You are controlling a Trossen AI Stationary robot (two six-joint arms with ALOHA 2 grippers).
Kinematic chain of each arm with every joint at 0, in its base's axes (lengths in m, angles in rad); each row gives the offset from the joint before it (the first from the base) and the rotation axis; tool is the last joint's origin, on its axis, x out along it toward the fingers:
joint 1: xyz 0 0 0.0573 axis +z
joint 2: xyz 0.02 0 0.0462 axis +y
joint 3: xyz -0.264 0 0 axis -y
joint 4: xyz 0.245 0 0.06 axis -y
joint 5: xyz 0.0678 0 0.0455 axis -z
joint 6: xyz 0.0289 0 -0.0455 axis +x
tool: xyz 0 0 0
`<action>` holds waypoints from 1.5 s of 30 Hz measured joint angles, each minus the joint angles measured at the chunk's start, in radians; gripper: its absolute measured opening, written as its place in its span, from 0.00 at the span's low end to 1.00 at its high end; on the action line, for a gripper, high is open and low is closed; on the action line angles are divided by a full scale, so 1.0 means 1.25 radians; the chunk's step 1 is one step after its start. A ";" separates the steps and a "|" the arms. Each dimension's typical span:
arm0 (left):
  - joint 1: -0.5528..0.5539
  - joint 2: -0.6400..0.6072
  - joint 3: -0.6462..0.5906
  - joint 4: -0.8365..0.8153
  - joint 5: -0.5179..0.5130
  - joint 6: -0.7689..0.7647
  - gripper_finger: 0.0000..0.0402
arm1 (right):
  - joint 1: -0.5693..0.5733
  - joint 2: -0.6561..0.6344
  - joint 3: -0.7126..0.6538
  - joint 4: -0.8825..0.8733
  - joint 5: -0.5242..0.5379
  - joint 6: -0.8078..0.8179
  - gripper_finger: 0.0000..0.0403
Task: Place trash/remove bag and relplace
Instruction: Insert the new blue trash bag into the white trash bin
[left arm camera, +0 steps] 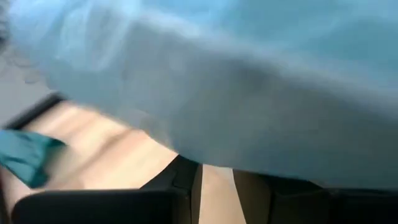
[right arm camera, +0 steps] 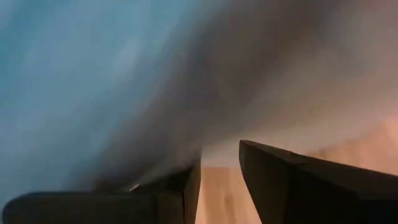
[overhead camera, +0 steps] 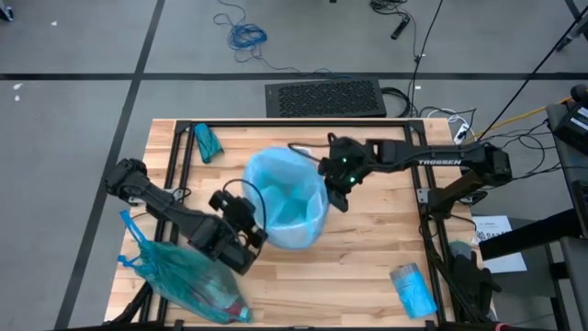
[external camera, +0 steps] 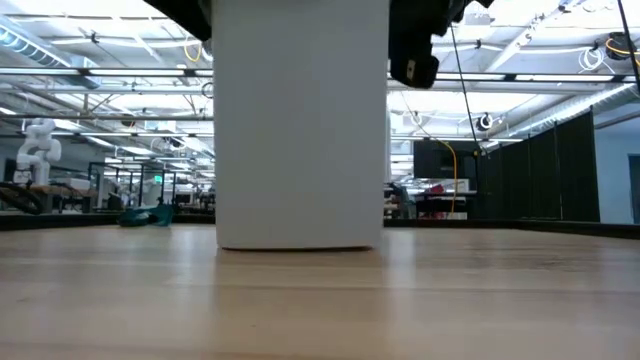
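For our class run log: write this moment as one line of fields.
stage: fitting new liner | bin: upright, blue liner in | left gripper, right gripper: at rim | full bag: on table

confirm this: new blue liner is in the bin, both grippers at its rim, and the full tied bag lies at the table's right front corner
Not quite. In the high view the full bag lies at the left front corner, beside the left arm. The rest holds: liner in the bin, left gripper and right gripper at its rim.

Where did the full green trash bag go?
In the high view the full green bag lies on the table's front left corner, beside the left arm, away from the white bin with its blue liner.
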 joint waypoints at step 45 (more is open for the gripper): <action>-0.162 -0.085 -0.133 0.186 -0.097 -0.327 0.21 | -0.334 0.005 0.000 0.167 -0.109 -0.037 0.26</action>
